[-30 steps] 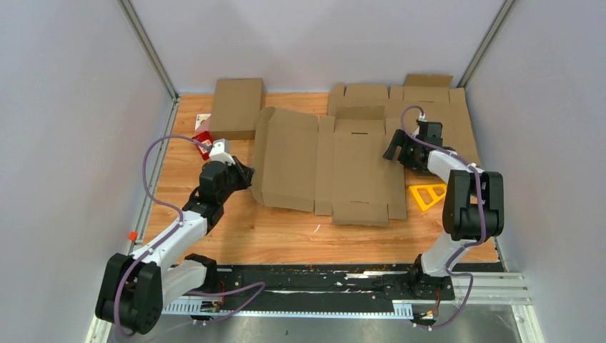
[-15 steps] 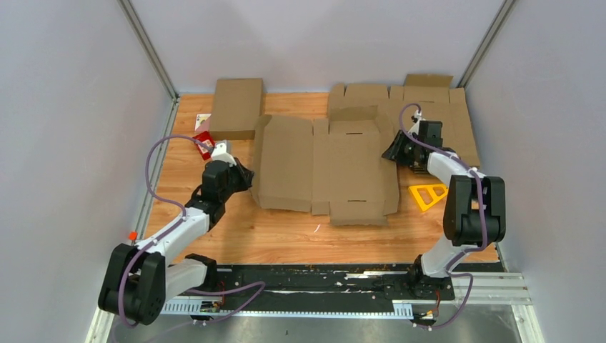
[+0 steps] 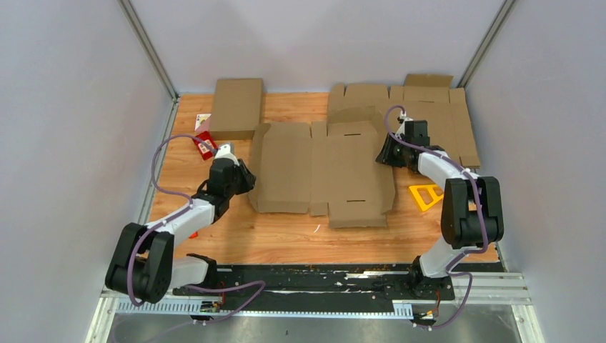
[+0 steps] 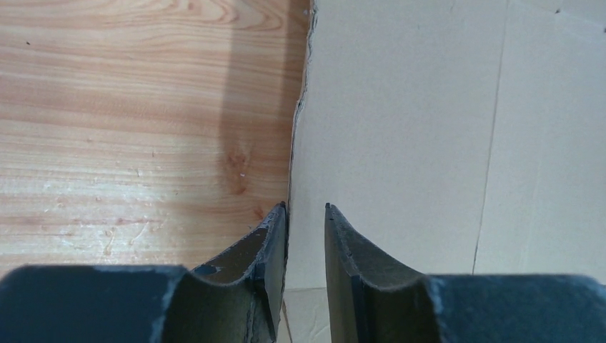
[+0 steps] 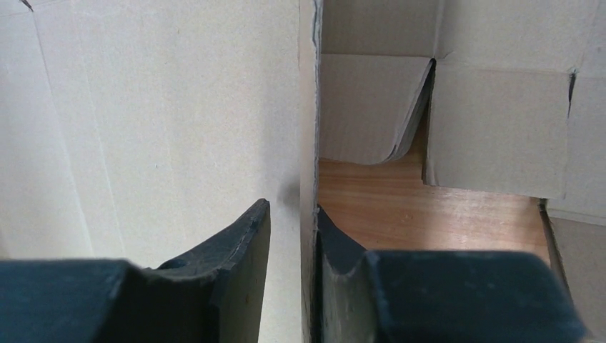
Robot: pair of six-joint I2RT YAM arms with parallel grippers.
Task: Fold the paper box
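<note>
The left gripper [image 4: 306, 207] sits at the left edge of the paper box [image 3: 321, 171]. Its jaws stand a narrow gap apart. Cardboard shows through the gap and nothing is pinched; one fingertip lies just beside the cut edge. The right gripper [image 5: 293, 206] straddles the opposite, right-hand edge of the blank. Its jaws are drawn in close, with the board's edge between them. One finger lies against the edge and the other just off the panel face. The pads do not clamp the board yet.

The blank lies opened out in the middle of the table [image 3: 286, 239], creased panels facing up, between the two arms. Its far flap overlaps the pile of blanks [image 3: 436, 107] at the far right. A folded box [image 3: 236, 107] stands at the far left, well apart from the right gripper. A yellow triangular piece [image 3: 429, 194] lies near the right arm.

Step in hand, as judged: taking hold of the side edges so the side panels can be raised along their creases. Folding proper appears barely begun.

The next move calls for:
1. A firm pinch on the right edge before any lift.
2. A fresh hold, or a steadying press, at the left edge.
3. A rotation about the crease line, not a straight pull, since the wide sheet is likely to slide on the wood.
</note>
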